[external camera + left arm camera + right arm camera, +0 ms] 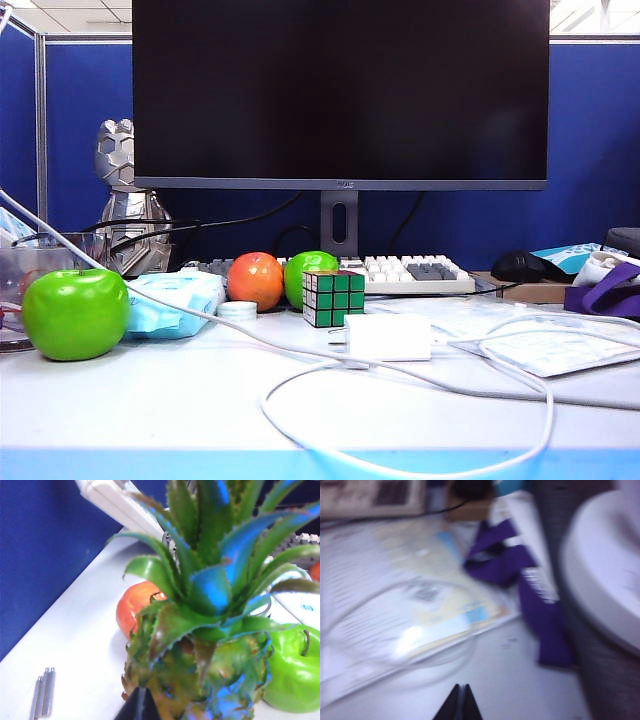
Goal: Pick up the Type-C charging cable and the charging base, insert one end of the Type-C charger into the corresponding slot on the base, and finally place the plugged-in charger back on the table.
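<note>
The white charging base (388, 337) lies on the white table (120, 410) in front of the Rubik's cube. The thin white Type-C charging cable (548, 410) runs in a wide loop over the table's front, and one end lies by the base's left side; whether it is plugged in I cannot tell. Neither gripper shows in the exterior view. In the left wrist view my left gripper (141, 692) is shut and empty, right before a pineapple (200, 630). In the blurred right wrist view my right gripper (460, 687) is shut and empty above the table, near a faint cable loop (472, 640).
A green apple (75, 312), blue tissue pack (175, 300), orange (255, 280), second apple (310, 268) and Rubik's cube (333, 297) line the middle. A thicker white cord (200, 315) crosses diagonally. A plastic sleeve (545, 348) and purple strap (605, 290) lie right. The monitor (340, 90) and keyboard (415, 272) stand behind.
</note>
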